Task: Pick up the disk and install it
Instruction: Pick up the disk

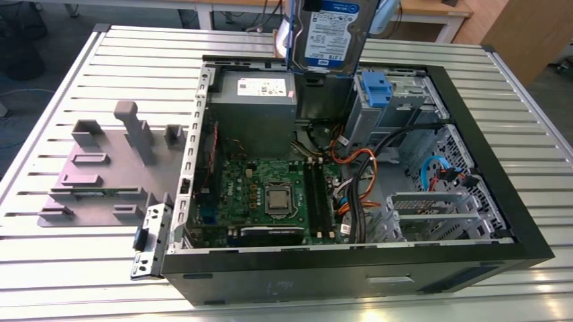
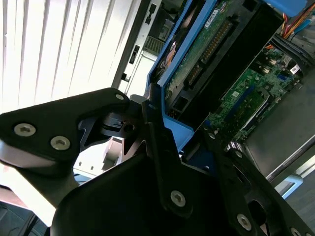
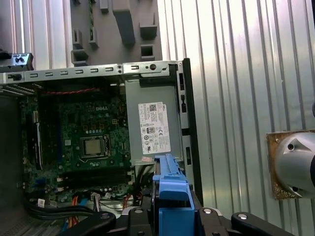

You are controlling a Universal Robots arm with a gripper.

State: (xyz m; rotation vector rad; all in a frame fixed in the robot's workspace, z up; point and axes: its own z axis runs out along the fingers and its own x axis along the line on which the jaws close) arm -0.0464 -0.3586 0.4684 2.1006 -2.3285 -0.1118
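Closest to me stood the open computer case [image 1: 358, 275], lying on its side on the ribbed metal surface [image 1: 54, 282]. Inside it, toward the near wall, lay the green motherboard [image 1: 268, 194], with a bare metal drive cage [image 1: 430, 215] on the exterior view's right and orange cables between them. Outside the case, on the exterior view's left, a grey fixture plate [image 1: 90, 174] sat flat on the surface. Deeper in the case was the grey power-supply box [image 1: 255, 100] with its white sticker, and beside it a blue caddy clip [image 1: 376, 90] against the far wall.

Above the case's far rim hung the disk [image 1: 333, 33], clear of everything and upright, its blue-and-white label facing me over a silvery metal body. In the second wrist view its other face [image 2: 206, 49] showed a green circuit board, framed by bright blue rails. The hand [image 3: 170, 216] had its black fingers [image 2: 157, 142] pressed against those rails, pinching the disk between them.
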